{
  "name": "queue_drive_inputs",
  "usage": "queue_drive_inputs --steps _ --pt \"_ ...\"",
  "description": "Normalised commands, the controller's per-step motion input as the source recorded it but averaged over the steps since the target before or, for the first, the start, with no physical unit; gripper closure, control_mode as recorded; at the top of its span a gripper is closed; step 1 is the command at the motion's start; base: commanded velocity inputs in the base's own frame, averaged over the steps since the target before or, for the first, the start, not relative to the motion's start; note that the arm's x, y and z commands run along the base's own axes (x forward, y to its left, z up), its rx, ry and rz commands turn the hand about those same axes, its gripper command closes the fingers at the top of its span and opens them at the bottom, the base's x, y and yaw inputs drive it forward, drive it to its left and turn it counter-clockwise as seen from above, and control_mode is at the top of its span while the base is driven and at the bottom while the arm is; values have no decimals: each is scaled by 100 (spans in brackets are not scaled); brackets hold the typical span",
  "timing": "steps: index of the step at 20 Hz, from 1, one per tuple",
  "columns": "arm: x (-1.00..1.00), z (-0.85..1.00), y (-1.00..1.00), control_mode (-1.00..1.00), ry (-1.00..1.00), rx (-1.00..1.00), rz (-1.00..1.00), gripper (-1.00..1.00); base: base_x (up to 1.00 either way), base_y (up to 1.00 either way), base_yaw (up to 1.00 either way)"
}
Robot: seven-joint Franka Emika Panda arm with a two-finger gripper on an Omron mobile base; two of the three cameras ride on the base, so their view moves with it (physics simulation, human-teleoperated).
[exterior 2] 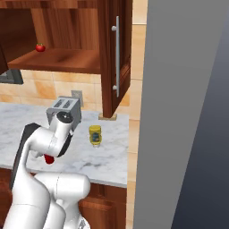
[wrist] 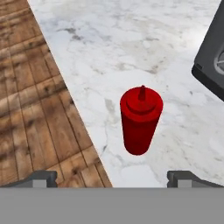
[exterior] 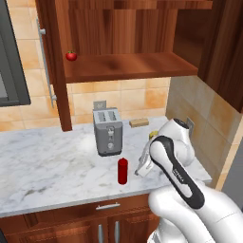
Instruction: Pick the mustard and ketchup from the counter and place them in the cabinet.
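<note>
The ketchup (exterior: 122, 171), a slim red bottle with a pointed nozzle, stands upright near the front edge of the marble counter (exterior: 47, 161). In the hand view the ketchup (wrist: 140, 120) sits centred just ahead of my gripper (wrist: 113, 179), whose fingertips (wrist: 43, 177) are spread wide with nothing between them. My gripper (exterior: 137, 171) hovers just right of the bottle, apart from it. The mustard (exterior 2: 95, 135), a squat yellow bottle, stands further back on the counter (exterior 2: 112, 156), right of the toaster. The cabinet (exterior: 128, 66) hangs open above, its shelf exposed.
A grey toaster (exterior: 108, 130) stands behind the ketchup. A small red tomato (exterior: 71, 56) lies on the cabinet shelf. The cabinet doors (exterior: 52, 61) (exterior 2: 114, 53) hang open on both sides. A tan block (exterior: 138, 122) lies by the wall. A tall grey panel (exterior 2: 188, 112) bounds the right.
</note>
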Motion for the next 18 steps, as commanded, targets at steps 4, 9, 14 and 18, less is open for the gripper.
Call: queue_drive_inputs --steps 4,9,14,18 --pt "0 -24 0 -100 4 1 1 -100 0 0 0" --pt "0 -26 1 -100 2 5 3 -100 0 0 0" --pt "13 -22 11 -100 0 6 2 -100 0 0 0" --pt "21 -23 23 -100 0 4 0 -100 0 0 0"
